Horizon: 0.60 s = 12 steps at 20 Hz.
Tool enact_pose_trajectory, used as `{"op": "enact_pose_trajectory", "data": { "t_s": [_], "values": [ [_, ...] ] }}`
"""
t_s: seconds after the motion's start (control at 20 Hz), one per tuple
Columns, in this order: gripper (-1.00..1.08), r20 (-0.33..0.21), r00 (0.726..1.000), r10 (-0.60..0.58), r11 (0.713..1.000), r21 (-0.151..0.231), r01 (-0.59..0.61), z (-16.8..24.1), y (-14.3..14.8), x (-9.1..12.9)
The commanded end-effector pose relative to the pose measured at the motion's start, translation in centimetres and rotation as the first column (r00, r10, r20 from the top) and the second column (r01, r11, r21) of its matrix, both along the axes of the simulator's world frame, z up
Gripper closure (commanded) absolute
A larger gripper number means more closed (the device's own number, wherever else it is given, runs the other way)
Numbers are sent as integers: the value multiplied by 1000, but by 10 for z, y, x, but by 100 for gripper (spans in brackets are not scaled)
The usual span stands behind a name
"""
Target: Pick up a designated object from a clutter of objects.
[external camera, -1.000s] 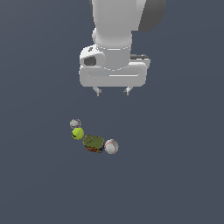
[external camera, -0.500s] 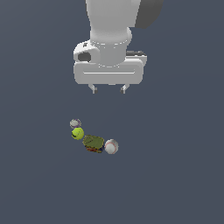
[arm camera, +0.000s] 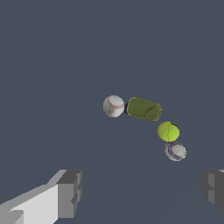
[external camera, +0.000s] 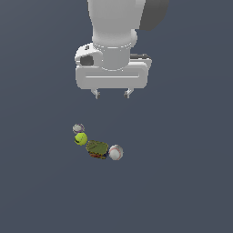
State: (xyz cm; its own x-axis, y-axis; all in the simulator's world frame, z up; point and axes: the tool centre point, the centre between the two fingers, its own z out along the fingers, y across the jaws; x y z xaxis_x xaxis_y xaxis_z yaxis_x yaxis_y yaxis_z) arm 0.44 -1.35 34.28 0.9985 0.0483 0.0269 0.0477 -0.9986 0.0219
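Flat slate-grey ground [external camera: 191, 182] fills both views, with nothing on it but four small things in a loose row. Going from the exterior view's left to its right, the first is a small greyish ball [external camera: 78, 128], then a yellow-green tennis ball [external camera: 81, 138] just beside it, then the green-topped tin [external camera: 97, 149], and last a white baseball [external camera: 115, 152] with red stitching, close against the tin's end. The tin lies flat on the ground, olive top up, and its long axis runs along the row, so a ball sits near each short end while its long sides stand free.

High above hangs the gripper [external camera: 111, 94], well apart from everything. Its fingers [arm camera: 70, 192] stand wide apart and hold nothing. In the exterior view the tin lies below it and a little toward that view's left. In the wrist view the tin sits ahead of the gap between the fingers, not yet between them. By my judgement, closing across the tin's short width should avoid both neighbouring balls.
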Motion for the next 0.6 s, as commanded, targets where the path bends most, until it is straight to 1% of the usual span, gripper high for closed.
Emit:
{"op": "enact_pose_trajectory", "data": {
  "t_s": [0.0, 0.3, 0.55],
  "values": [
    [-92, -1, 1000, 19, 1000, -1, -19, -3, -1, 2],
    [-92, -5, 996, 94, 996, -2, -94, -15, -5, 8],
    [-92, -9, 982, 186, 982, -4, -186, -30, -11, 16]
  ]
}}
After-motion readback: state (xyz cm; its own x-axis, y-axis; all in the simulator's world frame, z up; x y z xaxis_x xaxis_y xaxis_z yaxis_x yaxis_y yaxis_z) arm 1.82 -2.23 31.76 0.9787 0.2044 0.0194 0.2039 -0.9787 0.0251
